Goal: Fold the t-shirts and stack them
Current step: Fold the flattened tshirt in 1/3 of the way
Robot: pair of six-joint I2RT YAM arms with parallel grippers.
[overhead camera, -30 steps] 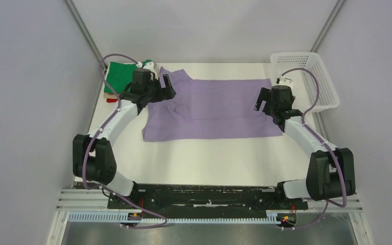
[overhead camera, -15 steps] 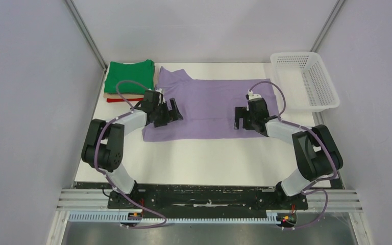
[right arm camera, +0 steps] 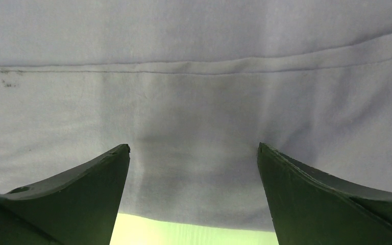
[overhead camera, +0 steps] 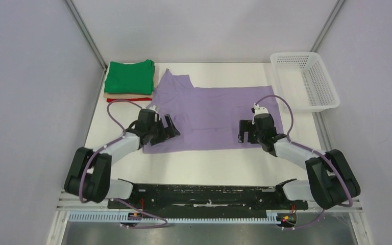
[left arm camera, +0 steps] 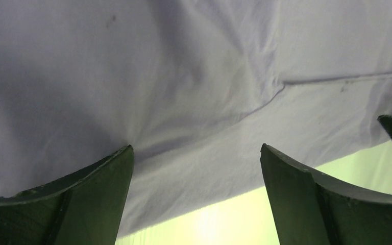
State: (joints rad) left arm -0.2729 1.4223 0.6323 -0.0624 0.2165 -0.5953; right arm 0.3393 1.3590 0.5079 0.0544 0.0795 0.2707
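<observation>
The left fingers (left arm camera: 76, 204) and right fingers (right arm camera: 326, 199) stood wide apart and empty at the purple shirt's (overhead camera: 219, 115) near hem, one toward each end. The shirt lay flat on the table (overhead camera: 209, 163), long side left-right, extending away from them. The folded stack (overhead camera: 130, 76) sat far left.

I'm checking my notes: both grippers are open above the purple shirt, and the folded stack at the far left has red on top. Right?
Not quite: the top external view shows the green shirt on top, the red shirt at the bottom. The rest holds.
</observation>
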